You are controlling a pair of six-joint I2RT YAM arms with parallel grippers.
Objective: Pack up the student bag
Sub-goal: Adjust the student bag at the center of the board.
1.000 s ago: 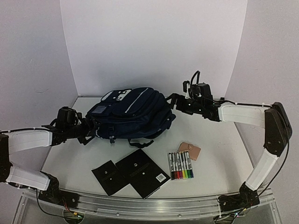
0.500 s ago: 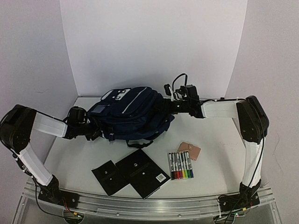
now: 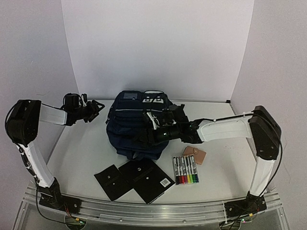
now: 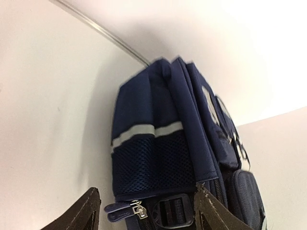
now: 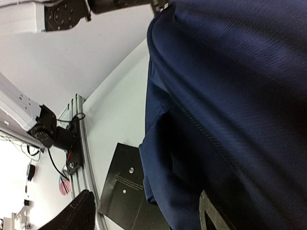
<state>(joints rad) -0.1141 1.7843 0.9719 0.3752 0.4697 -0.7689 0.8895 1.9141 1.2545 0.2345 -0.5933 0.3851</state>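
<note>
The student bag (image 3: 136,129), navy with white piping and a white graphic near its top, stands upright in the middle of the table. My left gripper (image 3: 97,106) is open and empty just left of the bag, apart from it. The left wrist view shows the bag's side mesh pocket (image 4: 153,163), a zip pull (image 4: 136,211) and a buckle ahead of the left gripper (image 4: 148,218). My right gripper (image 3: 152,134) is low against the bag's near face. In the right wrist view the right gripper (image 5: 144,215) is wide open, with navy fabric (image 5: 230,96) between its jaws.
A large black notebook (image 3: 146,177) and a smaller black one (image 3: 112,181) lie at the front, the large one also in the right wrist view (image 5: 125,191). A pack of coloured markers (image 3: 185,170) and a tan wallet (image 3: 194,154) lie right of them. White walls close the back.
The bag went from lying on its side to standing upright, nearer the middle. My left gripper came off it and moved toward the back. My right gripper moved from the bag's right end to its near face.
</note>
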